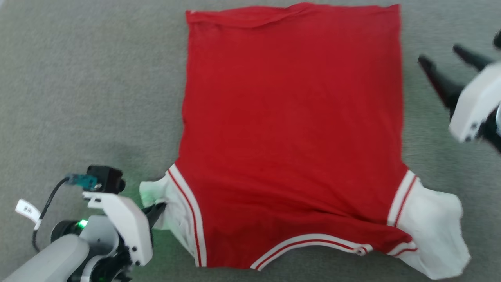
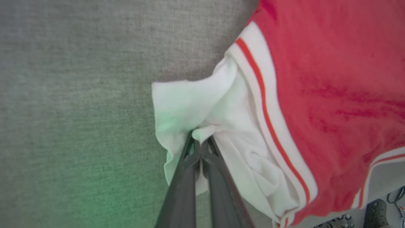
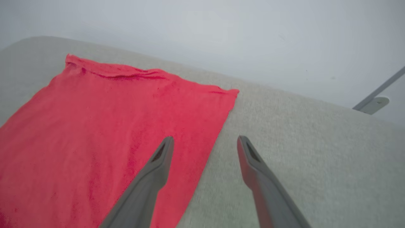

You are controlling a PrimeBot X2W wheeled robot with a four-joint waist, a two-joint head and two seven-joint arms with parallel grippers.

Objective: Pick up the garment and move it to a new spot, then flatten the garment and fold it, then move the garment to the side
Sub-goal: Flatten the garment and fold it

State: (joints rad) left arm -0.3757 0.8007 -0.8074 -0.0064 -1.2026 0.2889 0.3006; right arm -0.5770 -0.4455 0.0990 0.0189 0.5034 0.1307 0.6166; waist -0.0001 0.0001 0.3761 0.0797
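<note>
The garment (image 1: 289, 129), a red T-shirt with white sleeves, lies spread flat on the grey surface with its neckline toward me. My left gripper (image 1: 159, 206) is shut on the white left sleeve (image 2: 196, 107), whose fabric bunches around the fingertips in the left wrist view. My right gripper (image 1: 439, 55) hovers open and empty beside the shirt's right edge, above the grey surface. In the right wrist view its fingers (image 3: 158, 164) straddle the garment's (image 3: 95, 133) right edge from above. The white right sleeve (image 1: 430, 235) lies loose near the front.
Grey fabric surface (image 1: 86, 90) extends on both sides of the shirt. Its far edge (image 3: 300, 95) shows in the right wrist view, with a pale wall and a grey metal leg (image 3: 373, 101) beyond.
</note>
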